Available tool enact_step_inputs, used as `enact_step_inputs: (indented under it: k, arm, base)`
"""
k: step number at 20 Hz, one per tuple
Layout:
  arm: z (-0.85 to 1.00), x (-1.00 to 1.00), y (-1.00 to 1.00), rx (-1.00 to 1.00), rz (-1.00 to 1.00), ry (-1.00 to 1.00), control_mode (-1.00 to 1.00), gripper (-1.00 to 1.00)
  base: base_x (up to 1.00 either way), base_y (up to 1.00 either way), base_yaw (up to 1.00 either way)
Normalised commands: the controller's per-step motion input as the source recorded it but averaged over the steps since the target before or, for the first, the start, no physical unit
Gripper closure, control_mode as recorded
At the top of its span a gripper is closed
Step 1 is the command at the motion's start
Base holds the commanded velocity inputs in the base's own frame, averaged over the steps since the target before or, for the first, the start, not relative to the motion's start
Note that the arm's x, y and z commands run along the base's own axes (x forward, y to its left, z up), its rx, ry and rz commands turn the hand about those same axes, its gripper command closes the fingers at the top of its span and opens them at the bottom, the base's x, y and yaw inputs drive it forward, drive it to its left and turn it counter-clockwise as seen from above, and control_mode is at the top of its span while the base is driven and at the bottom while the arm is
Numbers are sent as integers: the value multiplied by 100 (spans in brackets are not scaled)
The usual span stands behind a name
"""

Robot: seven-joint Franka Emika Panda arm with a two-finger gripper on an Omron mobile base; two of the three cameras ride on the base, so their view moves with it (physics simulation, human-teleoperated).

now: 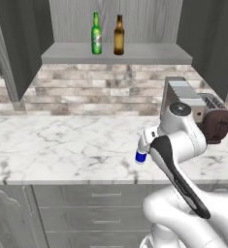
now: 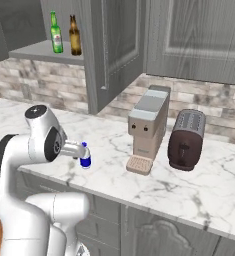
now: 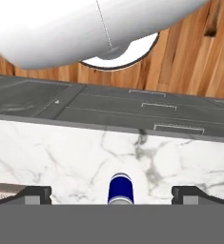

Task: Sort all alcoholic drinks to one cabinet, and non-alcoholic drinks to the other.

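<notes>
Claw (image 3: 111, 194) wide open over white-and-blue bottle (image 3: 120, 188), marble counter (image 3: 61, 152).

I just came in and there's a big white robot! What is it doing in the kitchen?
The robot is sorting drinks. A green bottle and a brown bottle already stand side by side in the open cabinet above the counter. Now the arm reaches down over the counter, and its gripper is wide open around the blue cap of a white bottle. It hasn't squeezed it yet. A coffee machine and a toaster sit nearby.
</notes>
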Motion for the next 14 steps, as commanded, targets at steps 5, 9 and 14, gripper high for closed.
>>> enact_step_inputs:
  k: [5,9,14]
  arm:
    - [-22,19,-8,1,0,0,-100,-100]
    - [-24,11,-2,0,0,0,-100,-100]
    - [-15,22,0,0,0,0,-100,-100]
  base:
    - [0,0,0]
    - [0,0,0]
    - [0,0,0]
